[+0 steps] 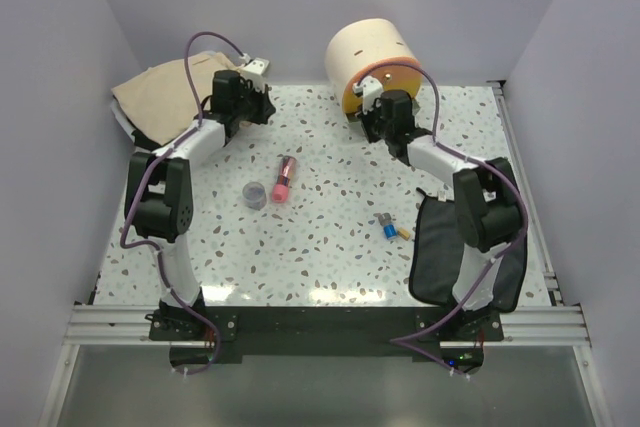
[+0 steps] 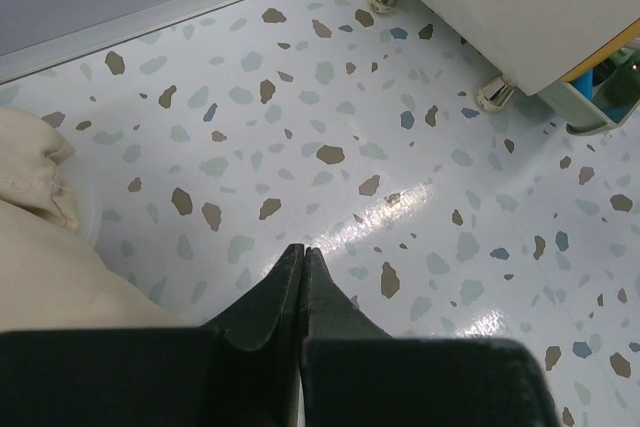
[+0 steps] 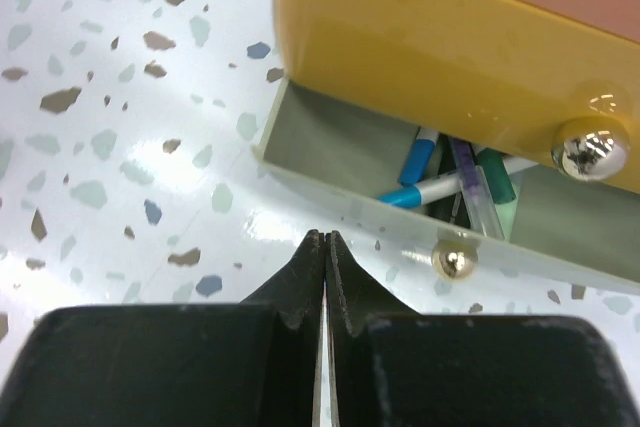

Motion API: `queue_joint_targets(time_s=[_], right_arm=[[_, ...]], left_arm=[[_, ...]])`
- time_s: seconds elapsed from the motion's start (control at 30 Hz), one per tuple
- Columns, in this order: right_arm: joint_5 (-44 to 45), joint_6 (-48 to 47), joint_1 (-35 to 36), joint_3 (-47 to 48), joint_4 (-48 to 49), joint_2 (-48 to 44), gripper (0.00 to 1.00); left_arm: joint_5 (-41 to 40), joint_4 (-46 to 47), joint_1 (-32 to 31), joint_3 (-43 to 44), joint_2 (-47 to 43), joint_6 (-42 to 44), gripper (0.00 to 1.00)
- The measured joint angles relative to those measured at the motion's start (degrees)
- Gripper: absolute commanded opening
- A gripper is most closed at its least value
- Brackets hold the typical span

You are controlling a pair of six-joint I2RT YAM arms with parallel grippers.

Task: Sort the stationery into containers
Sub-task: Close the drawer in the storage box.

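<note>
Speckled tabletop (image 1: 330,247) bears pink tube (image 1: 283,179), long axis running near-to-far.

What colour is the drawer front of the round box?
The drawer front is orange-yellow, seen best in the right wrist view.

Pens (image 3: 418,155) lie in the drawer (image 3: 330,137), tube (image 1: 283,179) just beside pot (image 1: 256,194), pouch (image 1: 440,247) at right.

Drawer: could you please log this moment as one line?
right pincer shut by open drawer | pens inside | left pincer shut | pink tube loose
</note>
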Motion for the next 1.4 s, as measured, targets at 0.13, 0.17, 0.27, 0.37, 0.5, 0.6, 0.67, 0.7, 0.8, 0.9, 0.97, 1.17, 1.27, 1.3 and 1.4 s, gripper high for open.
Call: queue_joint_targets(time_s=[0.13, 0.17, 0.27, 0.37, 0.5, 0.6, 0.67, 0.7, 0.8, 0.9, 0.97, 1.17, 1.27, 1.3, 1.4], right_arm=[[-2.01, -3.72, 0.31, -5.27, 0.85, -5.38, 0.0], [-2.21, -4.57, 0.39, -5.97, 1.2, -6.27, 0.0], [-2.03, -6.25, 0.48, -6.27, 2.6, -6.6, 0.0], [-0.87, -7.56, 0.63, -6.27, 3.67, -5.62, 0.0], [1.31, -9.6, 0.81, -5.51, 5.77, -1.99, 0.0], [1.92, -11.08, 0.81, -5.35, 6.64, 1.05, 0.0], [2.91, -11.8, 0.83, -5.2, 6.73, 2.21, 0.0], [3.19, -12.2, 0.81, -5.09, 6.95, 2.73, 0.0], [4.42, -13.11, 0.83, -3.96, 7.85, 3.56, 0.0], [5.05, -13.62, 0.81, -2.34, 9.01, 4.07, 0.0], [5.77, -13.81, 0.83, -1.33, 9.6, 4.55, 0.0], [6.12, -14.12, 0.87, 0.74, 10.93, 6.62, 0.0], [6.16, -14.21, 0.92, 1.25, 11.3, 7.43, 0.0], [6.16, -14.23, 0.92, 1.38, 11.54, 7.67, 0.0], [6.21, -14.23, 0.92, 1.81, 11.98, 8.44, 0.0]], left_arm=[[-0.44, -0.28, -0.2, 0.0, -0.02, 0.5, 0.0], [-0.59, -0.26, -0.2, 0.0, 0.0, 0.52, 0.0], [-0.7, -0.26, -0.22, 0.0, -0.02, 0.52, 0.0], [-0.85, -0.28, -0.22, 0.0, -0.02, 0.52, 0.0], [-1.18, -0.33, -0.28, -0.09, -0.11, 0.66, 0.0], [-1.51, -0.39, -0.35, -0.72, -0.59, 0.68, 0.0], [-1.84, -0.7, -0.37, -0.85, -0.76, 0.7, 0.0], [-1.97, -0.7, -0.39, -0.85, -0.76, 0.7, 0.0], [-2.36, -0.87, -0.55, -0.85, -0.76, 0.7, 0.0], [-2.49, -1.11, -0.79, -0.85, -0.76, 0.7, 0.0], [-2.58, -1.14, -1.03, -0.85, -0.76, 0.7, 0.0], [-2.71, -1.16, -1.46, -0.85, -0.76, 0.7, 0.0], [-2.82, -1.18, -1.51, -0.85, -0.76, 0.7, 0.0], [-2.95, -1.16, -1.51, -0.85, -0.76, 0.7, 0.0], [-3.43, -1.18, -1.6, -0.85, -0.76, 0.7, 0.0]])
